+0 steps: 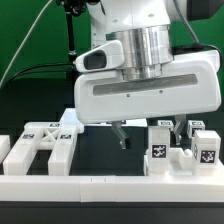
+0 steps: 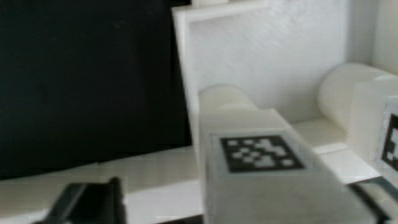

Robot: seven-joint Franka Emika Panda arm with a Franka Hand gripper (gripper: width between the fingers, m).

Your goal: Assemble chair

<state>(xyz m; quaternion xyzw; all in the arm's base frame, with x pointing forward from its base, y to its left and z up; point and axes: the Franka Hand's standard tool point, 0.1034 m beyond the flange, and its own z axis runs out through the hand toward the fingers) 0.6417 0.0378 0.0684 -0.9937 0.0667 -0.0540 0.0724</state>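
Hand: fingers show below the arm's housing; spread wide, not clenched.
Wrist view: dark finger, cut off; tagged block, blurred.
Frame: flat on counter, exterior view's left, long axis front to back.
Blocks: upright, exterior view's right.

Bright even light, white parts near overexposed, black table, soft low-resolution blur, wrist view blurriest

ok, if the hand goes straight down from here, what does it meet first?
Probably the tagged white chair part, which sits between the hand's spread fingers; depth is unclear.
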